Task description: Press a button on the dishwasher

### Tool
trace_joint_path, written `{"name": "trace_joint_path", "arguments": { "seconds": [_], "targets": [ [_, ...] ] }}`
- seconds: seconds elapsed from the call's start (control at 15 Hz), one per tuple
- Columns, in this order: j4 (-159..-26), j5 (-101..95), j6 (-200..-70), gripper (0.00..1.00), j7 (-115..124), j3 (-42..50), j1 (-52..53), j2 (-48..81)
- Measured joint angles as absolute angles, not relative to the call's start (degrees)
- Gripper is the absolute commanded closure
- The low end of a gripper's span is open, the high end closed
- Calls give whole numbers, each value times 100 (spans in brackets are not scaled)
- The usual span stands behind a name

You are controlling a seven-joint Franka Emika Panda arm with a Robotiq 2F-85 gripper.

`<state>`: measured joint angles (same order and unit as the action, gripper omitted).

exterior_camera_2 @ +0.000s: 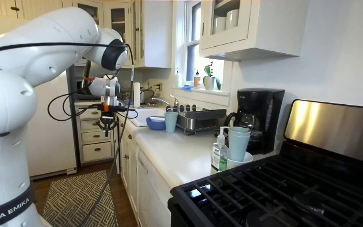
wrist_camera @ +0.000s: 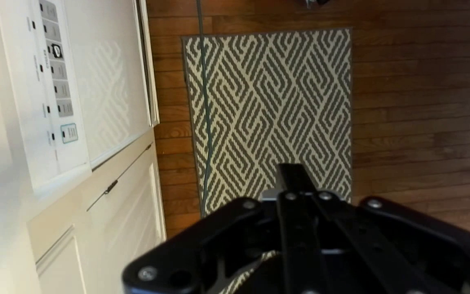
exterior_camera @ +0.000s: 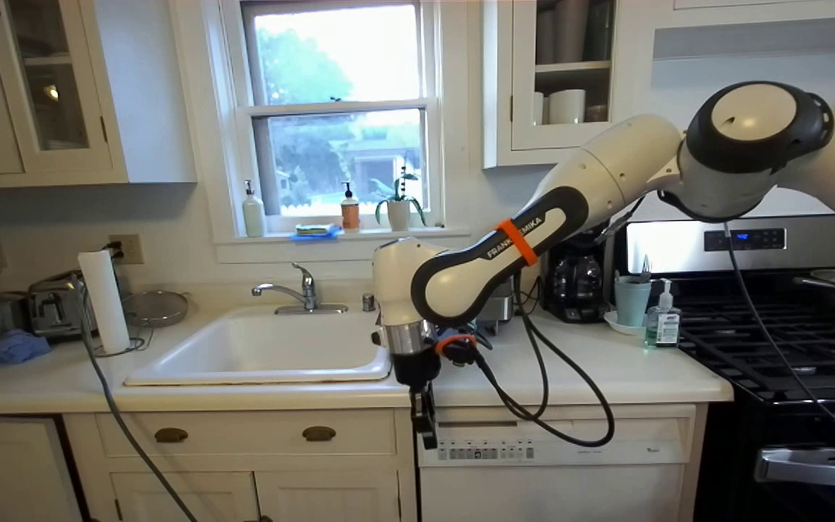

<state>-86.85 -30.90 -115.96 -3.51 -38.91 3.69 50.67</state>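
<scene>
The dishwasher is under the counter. My gripper hangs in front of this counter, fingers together, apart from the buttons. So I judge no press is done; reaching and pressing are both left.

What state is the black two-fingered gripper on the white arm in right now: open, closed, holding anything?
Black two-fingered gripper: closed, with nothing visible in its grip.
</scene>
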Motion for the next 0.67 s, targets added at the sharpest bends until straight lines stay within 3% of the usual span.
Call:
{"name": "trace_joint_path", "arguments": {
  "seconds": [0.4,0.47,0.53,0.6,0.67],
  "targets": [
    [-10414,-3099,-13509,99,1363,-4438,-244,3868],
    [-10724,-3101,-13794,87,1704,-4469,-324,3629],
    [-11026,-3101,-14052,84,2034,-4505,-408,3384],
    [-11326,-3101,-14270,66,2359,-4539,-499,3124],
    [-11626,-3099,-14436,60,2668,-4585,-613,2843]
  ]
}}
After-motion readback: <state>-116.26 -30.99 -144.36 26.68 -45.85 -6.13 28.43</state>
